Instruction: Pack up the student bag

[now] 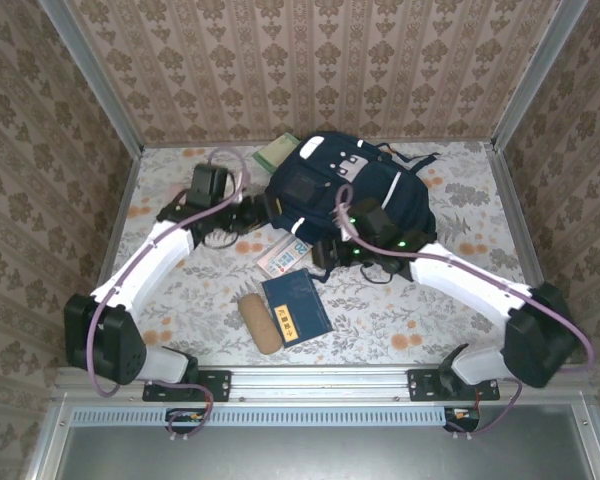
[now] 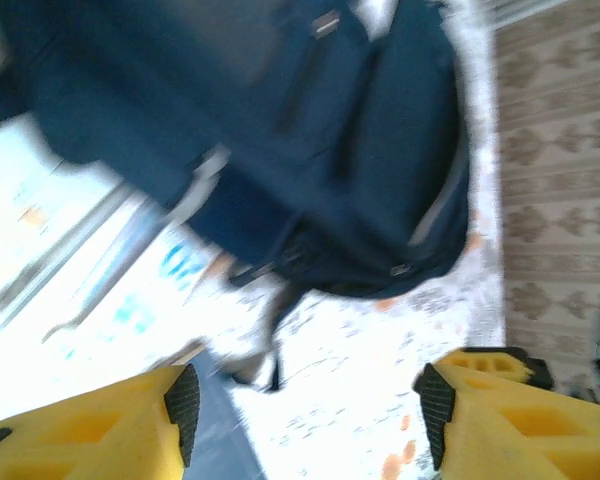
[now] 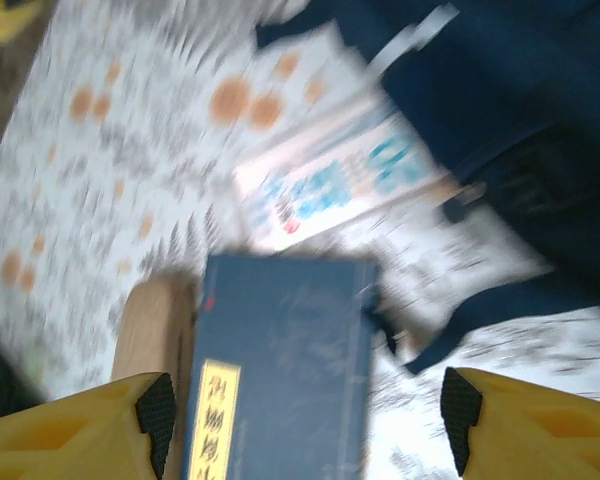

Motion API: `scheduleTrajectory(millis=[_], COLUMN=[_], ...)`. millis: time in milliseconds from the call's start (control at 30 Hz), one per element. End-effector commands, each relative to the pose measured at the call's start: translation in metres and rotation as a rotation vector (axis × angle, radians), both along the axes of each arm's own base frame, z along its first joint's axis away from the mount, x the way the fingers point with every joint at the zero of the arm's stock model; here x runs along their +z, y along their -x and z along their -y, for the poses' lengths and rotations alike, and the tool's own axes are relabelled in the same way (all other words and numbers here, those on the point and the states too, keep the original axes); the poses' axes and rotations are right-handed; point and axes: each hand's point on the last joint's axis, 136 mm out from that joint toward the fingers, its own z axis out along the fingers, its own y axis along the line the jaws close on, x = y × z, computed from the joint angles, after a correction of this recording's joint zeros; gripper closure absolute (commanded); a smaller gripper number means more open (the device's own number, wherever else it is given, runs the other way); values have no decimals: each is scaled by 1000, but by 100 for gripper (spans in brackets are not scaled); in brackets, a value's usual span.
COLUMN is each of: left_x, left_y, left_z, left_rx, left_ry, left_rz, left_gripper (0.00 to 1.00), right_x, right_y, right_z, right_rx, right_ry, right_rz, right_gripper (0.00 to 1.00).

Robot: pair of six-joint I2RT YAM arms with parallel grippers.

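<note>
The yellow fingers (image 3: 70,440) of the right end effector (image 3: 306,420) are seen at the bottom of the right wrist frame, spread wide and empty, with the blue book (image 3: 280,350) below them. The book is judged the next thing to be lifted. Its narrow width should be straddled squarely and the jaws lowered fully before being closed, since the tan case (image 1: 259,322) touches its left edge. The left end effector (image 2: 308,412) is likewise parted with nothing held. The student bag (image 1: 350,195) lies at upper centre of the overhead frame on the table (image 1: 450,310). Its contents cannot be made out. The book, the case and a pale booklet (image 1: 283,258) lie outside it
</note>
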Motion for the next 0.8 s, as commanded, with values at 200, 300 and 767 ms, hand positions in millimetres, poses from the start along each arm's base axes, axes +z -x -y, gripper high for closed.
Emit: scheduleTrajectory(millis=[200, 300, 767], left_x=[-83, -93, -135], left_y=[44, 39, 52], left_z=[-19, -19, -11], left_rx=[47, 54, 10], left_ry=[-43, -48, -101], left_rz=[-169, -176, -294], left_gripper=[33, 33, 35], right_x=[-67, -81, -106], right_y=[29, 31, 48], right_z=[-26, -30, -21], right_rx=[133, 122, 111], right_ry=[12, -5, 18], right_rz=[-300, -350, -426], right_gripper=[23, 23, 24])
